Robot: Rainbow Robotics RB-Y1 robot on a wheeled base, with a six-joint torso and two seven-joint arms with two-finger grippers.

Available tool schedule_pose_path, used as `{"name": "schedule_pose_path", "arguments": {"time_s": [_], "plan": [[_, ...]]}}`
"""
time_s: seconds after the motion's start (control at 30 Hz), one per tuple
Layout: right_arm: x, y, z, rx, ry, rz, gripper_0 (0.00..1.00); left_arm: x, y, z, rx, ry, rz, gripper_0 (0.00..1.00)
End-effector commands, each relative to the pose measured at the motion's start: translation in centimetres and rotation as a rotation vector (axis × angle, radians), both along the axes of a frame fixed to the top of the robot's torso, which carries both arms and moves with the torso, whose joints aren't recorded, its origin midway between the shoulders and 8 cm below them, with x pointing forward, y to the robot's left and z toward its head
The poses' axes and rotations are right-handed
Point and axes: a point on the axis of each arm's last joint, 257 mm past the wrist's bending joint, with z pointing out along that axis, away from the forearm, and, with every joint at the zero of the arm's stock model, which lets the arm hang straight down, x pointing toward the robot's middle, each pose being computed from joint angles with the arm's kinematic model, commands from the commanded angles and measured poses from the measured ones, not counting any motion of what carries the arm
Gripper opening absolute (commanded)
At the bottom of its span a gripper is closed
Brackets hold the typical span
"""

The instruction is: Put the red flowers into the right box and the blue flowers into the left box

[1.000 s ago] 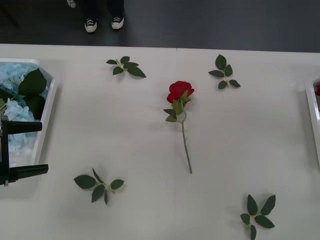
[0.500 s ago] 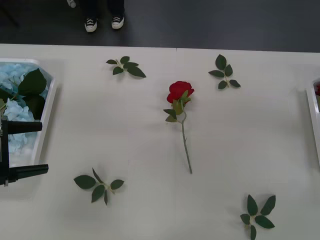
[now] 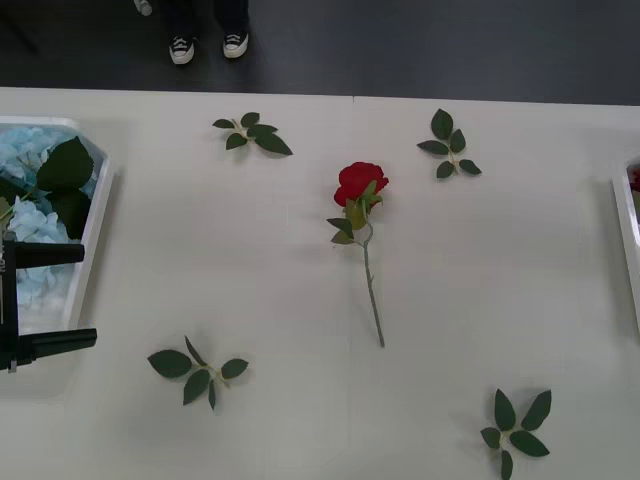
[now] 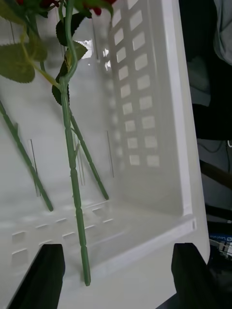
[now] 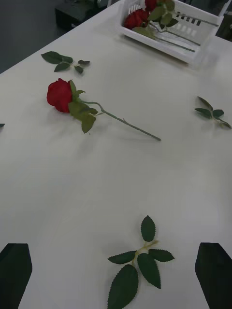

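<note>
White tabletop is filling most of the front view, with dark grey floor running behind its far edge and a person's sneakers standing there. One red rose is lying mid-table, head toward the far side, stem pointing back at the robot; four loose leaf sprigs are sitting around it, all apart from it. Left box is sitting at the left edge holding blue flowers; left gripper is hanging over its near end, fingers spread, gripping nothing. Right box is showing just a rim at the right edge. Right wrist view: right gripper is hovering at the box wall, fingers wide apart and empty, rose stems lying inside. Left wrist view: same rose is lying on bare table, right box with roses beyond.
</note>
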Motion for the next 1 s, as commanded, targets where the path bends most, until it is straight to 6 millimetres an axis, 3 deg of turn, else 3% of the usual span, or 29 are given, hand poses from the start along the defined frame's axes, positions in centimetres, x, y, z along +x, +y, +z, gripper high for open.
{"name": "schedule_pose_path", "arguments": {"time_s": [0.03,0.17,0.27,0.53,0.6,0.73,0.83,0.97,1.0], "plan": [[2.2,0.3,2.8,-0.035,-0.061,0.029,0.69,0.4,-0.3,1.2,0.026,-0.073,-0.022,1.00],[3.3,1.1,3.3,-0.017,-0.092,0.055,0.69,0.4,-0.3,1.2,0.026,-0.073,-0.022,1.00],[5.1,2.7,4.9,0.041,-0.159,0.089,0.69,0.4,-0.3,1.2,0.026,-0.073,-0.022,1.00],[7.9,9.7,10.4,0.231,-0.303,0.225,0.69,0.4,-0.3,1.2,0.026,-0.073,-0.022,1.00],[8.4,12.2,12.0,0.277,-0.337,0.283,0.69,0.4,-0.3,1.2,0.026,-0.073,-0.022,1.00],[9.1,16.8,13.3,0.319,-0.322,0.427,0.69,0.4,-0.3,1.2,0.026,-0.073,-0.022,1.00],[9.6,20.9,13.1,0.376,-0.285,0.529,0.69,0.4,-0.3,1.2,0.026,-0.073,-0.022,1.00],[11.5,29.9,10.5,0.429,-0.221,0.720,0.69,0.4,-0.3,1.2,0.026,-0.073,-0.022,1.00],[11.8,31.2,10.4,0.436,-0.219,0.745,0.69,0.4,-0.3,1.2,0.026,-0.073,-0.022,1.00]]}}
